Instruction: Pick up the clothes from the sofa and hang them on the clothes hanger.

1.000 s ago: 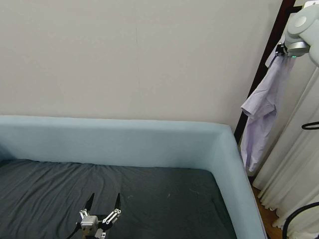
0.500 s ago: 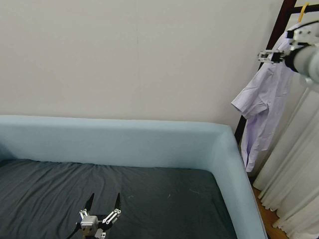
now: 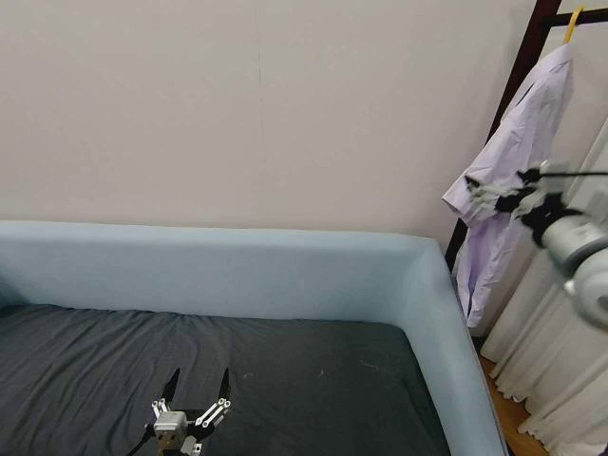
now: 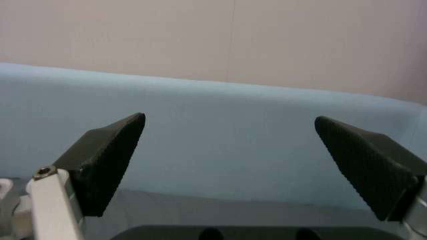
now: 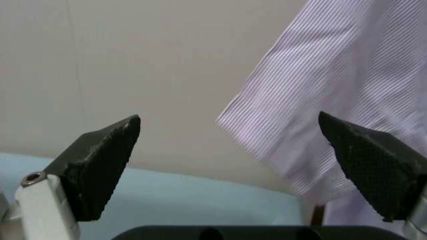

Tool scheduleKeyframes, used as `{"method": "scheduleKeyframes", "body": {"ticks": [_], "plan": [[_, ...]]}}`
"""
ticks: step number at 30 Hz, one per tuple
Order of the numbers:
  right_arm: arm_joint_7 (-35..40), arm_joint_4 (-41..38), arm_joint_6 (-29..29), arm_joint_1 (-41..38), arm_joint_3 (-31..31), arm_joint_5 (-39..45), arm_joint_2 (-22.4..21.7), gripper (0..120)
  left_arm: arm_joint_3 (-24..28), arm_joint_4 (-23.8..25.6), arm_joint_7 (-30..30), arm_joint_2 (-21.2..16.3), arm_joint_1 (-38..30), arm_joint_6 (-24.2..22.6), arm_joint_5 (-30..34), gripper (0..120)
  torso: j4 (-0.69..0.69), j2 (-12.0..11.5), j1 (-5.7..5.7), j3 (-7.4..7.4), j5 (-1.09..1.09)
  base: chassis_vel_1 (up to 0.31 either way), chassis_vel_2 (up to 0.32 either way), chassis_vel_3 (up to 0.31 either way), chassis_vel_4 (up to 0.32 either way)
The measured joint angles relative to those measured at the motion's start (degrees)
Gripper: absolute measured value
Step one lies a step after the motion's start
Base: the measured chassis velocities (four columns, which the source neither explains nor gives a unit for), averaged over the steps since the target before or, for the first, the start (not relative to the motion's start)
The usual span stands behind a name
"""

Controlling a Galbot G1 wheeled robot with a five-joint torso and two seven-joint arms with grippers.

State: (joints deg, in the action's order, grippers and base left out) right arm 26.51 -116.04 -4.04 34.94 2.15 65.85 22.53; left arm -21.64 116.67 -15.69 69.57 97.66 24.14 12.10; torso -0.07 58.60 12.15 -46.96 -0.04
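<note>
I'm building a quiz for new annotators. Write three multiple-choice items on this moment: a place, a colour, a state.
1. Where is the striped lilac shirt? A on the floor; B hanging on the dark rack beside the sofa; C folded on a chair.
2. What colour is the seat cushion? A dark grey; B red; C white.
3. How is the right gripper? A shut on the shirt; B open and empty; C shut on a bottle.
Answers: B, it hangs from a yellow hanger; A, the cushion is dark grey; B, its fingers stand wide apart before the shirt. The left gripper hangs open over the cushion.
</note>
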Motion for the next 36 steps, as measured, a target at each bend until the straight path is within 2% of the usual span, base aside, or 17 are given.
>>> {"method": "scheduleKeyframes", "body": {"ticks": [1, 4, 5, 9, 10, 13, 14, 15, 17, 19, 20, 23, 25, 30, 36], "plan": [[0.0, 0.0, 0.0, 0.0, 0.0, 0.0, 0.0, 100, 0.0, 0.0, 0.0, 0.0, 0.0, 0.0, 0.0, 100, 0.00, 0.0, 0.00, 0.00, 0.00, 0.000, 0.000, 0.000, 0.000], [-3.1, 1.4, 3.4, 8.9, 3.5, -7.7, 5.5, 100, 0.0, 0.0, 0.0, 0.0, 0.0, 0.0, 0.0, 100, 0.05, 0.0, 0.00, 0.00, -0.01, 0.000, 0.000, 0.000, 0.000], [-3.1, 1.4, 3.4, 8.9, 3.5, -7.7, 5.5, 100, 0.0, 0.0, 0.0, 0.0, 0.0, 0.0, 0.0, 100, 0.05, 0.0, 0.00, 0.00, -0.01, 0.000, 0.000, 0.000, 0.000], [-8.0, 1.5, 8.5, 28.8, 17.5, -19.8, 12.7, 100, 0.0, 0.0, 0.0, 0.0, 0.0, 0.0, 0.0, 100, -0.02, 0.0, 0.00, 0.00, 0.02, 0.000, 0.000, 0.000, 0.000], [-8.0, 1.5, 8.5, 28.8, 17.5, -19.8, 12.7, 100, 0.0, 0.0, 0.0, 0.0, 0.0, 0.0, 0.0, 100, -0.02, 0.0, 0.00, 0.00, 0.02, 0.000, 0.000, 0.000, 0.000], [-11.7, 0.4, 11.6, 42.4, 27.0, -27.6, 19.0, 100, 0.0, 0.0, 0.0, 0.0, 0.0, 0.0, 0.0, 100, -0.05, 0.0, 0.00, 0.01, -0.01, 0.000, 0.000, 0.000, 0.000], [-12.7, 0.1, 12.7, 45.3, 28.5, -29.3, 20.8, 100, 0.0, 0.0, 0.0, 0.0, 0.0, 0.0, 0.0, 100, -0.05, 0.0, 0.00, 0.01, 0.00, 0.000, 0.000, 0.000, 0.000], [-12.7, 0.1, 12.7, 45.3, 28.5, -29.3, 20.8, 100, 0.0, 0.0, 0.0, 0.0, 0.0, 0.0, 0.0, 100, -0.05, 0.0, 0.00, 0.01, 0.00, 0.000, 0.000, 0.000, 0.000], [-15.4, -0.6, 15.8, 51.0, 31.4, -33.1, 25.3, 100, 0.0, 0.0, 0.0, 0.0, 0.0, 0.0, 0.0, 100, -0.02, 0.0, -0.01, 0.02, 0.01, 0.000, 0.000, 0.000, 0.000], [-19.5, -1.5, 21.7, 61.1, 34.7, -39.9, 32.6, 100, 0.0, 0.0, 0.0, 0.0, 0.0, 0.0, 0.0, 100, -0.01, 0.0, -0.01, 0.01, -0.01, 0.000, 0.000, 0.000, 0.000], [-19.5, -1.5, 21.7, 61.1, 34.7, -39.9, 32.6, 100, 0.0, 0.0, 0.0, 0.0, 0.0, 0.0, 0.0, 100, -0.01, 0.0, -0.01, 0.01, -0.01, 0.000, 0.000, 0.000, 0.000], [-21.7, -2.5, 27.5, 68.6, 36.1, -44.8, 39.4, 100, 0.0, 0.0, 0.0, 0.0, 0.0, 0.0, 0.0, 100, -0.02, 0.0, -0.01, 0.02, -0.02, 0.000, 0.000, 0.000, 0.000], [-22.1, -2.2, 30.3, 70.4, 36.1, -47.1, 41.1, 100, 0.0, 0.0, 0.0, 0.0, 0.0, 0.0, 0.0, 100, -0.01, 0.0, -0.01, 0.02, -0.02, 0.000, 0.000, 0.000, 0.000], [-22.4, -1.9, 33.2, 71.9, 36.0, -49.3, 42.7, 100, 0.0, 0.0, 0.0, 0.0, 0.0, 0.0, 0.0, 100, 0.01, 0.0, -0.01, 0.01, -0.01, 0.000, 0.000, 0.000, 0.000], [-20.8, -3.5, 30.8, 70.7, 35.0, -49.6, 42.3, 100, 0.0, 0.0, 0.0, 0.0, 0.0, 0.0, 0.0, 100, 0.00, 0.0, -0.01, 0.01, -0.01, 0.000, 0.000, 0.000, 0.000]]}}
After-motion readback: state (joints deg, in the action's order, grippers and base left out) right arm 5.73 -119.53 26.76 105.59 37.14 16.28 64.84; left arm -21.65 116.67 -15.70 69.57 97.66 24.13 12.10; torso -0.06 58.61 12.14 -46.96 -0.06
